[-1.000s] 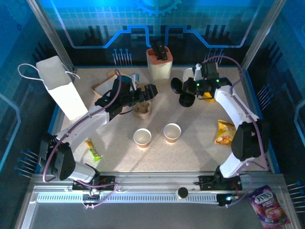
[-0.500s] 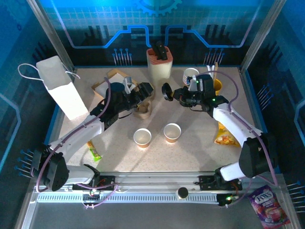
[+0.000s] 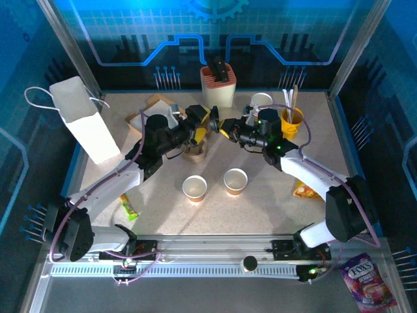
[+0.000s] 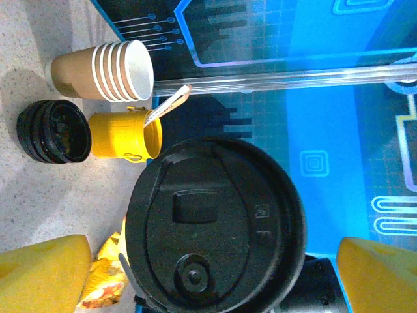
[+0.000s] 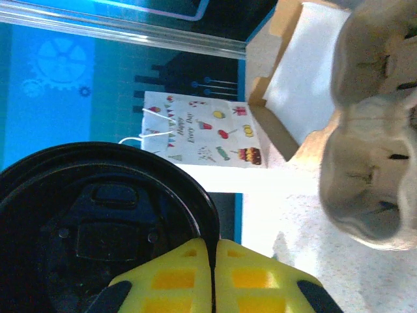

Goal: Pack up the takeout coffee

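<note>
Two tan paper cups of the takeout coffee stand open-topped, side by side, mid-table. My right gripper is shut on the rim of a black lid, held on edge above the back-centre of the table. My left gripper faces it and is open. Its yellow fingers stand wide on either side of the lid without touching it.
A cardboard cup carrier lies under the two grippers. A white gift bag stands at the left. A stack of nested cups, a pile of black lids and a yellow stirrer pot sit at the back right. Snack packets lie on the table.
My right arm swung left from the lid pile, carrying the black lid to the centre. My left gripper turned to meet it, and the lid now sits between its open fingers.
</note>
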### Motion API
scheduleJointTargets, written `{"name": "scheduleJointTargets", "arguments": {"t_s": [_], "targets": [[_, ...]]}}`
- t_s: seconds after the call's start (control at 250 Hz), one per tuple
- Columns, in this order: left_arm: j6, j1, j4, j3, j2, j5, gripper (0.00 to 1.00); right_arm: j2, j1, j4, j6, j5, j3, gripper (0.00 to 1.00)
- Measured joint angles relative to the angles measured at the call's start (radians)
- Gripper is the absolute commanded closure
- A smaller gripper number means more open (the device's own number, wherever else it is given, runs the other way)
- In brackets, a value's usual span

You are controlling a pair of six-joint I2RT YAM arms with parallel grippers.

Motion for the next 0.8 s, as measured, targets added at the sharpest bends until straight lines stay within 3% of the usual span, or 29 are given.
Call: {"name": "scheduleJointTargets", "arguments": {"t_s": [0.212,0.376,0.799], "targets": [[-0.070,-0.021,0.054,-0.032,0.000,-0.018,0.04,0.000,0.027,0.096,0.099,0.018,-0.049,0.92],[-0.102,-0.027,0.086,-0.033,0.000,-0.023,0.13,0.000,0.035,0.155,0.159,0.032,-0.071,0.93],[-0.144,-0.027,0.127,-0.047,0.000,-0.046,0.19,0.000,0.054,0.204,0.196,0.053,-0.072,0.93]]}}
